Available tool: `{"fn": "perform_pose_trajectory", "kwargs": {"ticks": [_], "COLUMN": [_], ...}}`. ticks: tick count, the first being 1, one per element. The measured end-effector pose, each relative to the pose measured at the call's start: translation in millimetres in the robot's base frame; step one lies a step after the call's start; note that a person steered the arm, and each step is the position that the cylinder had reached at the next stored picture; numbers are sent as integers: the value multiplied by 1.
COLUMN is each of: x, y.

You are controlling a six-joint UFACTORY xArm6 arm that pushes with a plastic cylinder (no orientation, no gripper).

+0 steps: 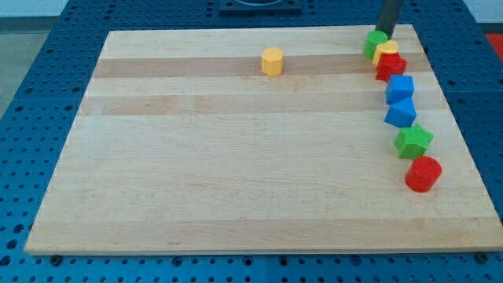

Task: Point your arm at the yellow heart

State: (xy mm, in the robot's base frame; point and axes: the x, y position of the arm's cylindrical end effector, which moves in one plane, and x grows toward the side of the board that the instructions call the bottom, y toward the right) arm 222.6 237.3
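The yellow heart (386, 52) is located near the table's (236, 173) top right corner, wedged in a tight cluster; its heart shape is only partly readable at this size, so the shape is taken with some reserve. It is touched on its upper left by a green block (375, 43) and on its lower right by a red block (391, 67), whose exact shapes cannot be made out.

The dark rod is seen entering from the view's top edge, and my tip (384, 33) is placed just behind the green block, close beside the yellow heart's upper edge; whether contact is made cannot be told. No gripper is fitted to this arm, so no open or closed state is recorded.

Below the cluster, a column is formed along the right side: a blue block (400, 88), a second blue block (401, 113), a green star-like block (413, 141) and a red cylinder (423, 174).

A yellow hexagonal block (271, 60) is seen alone near the top centre, well apart from the rest.
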Motion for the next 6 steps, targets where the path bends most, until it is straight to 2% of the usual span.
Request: {"fn": "perform_pose_trajectory", "kwargs": {"ticks": [2,5,6], "x": [7,54,57], "y": [57,37,27]}}
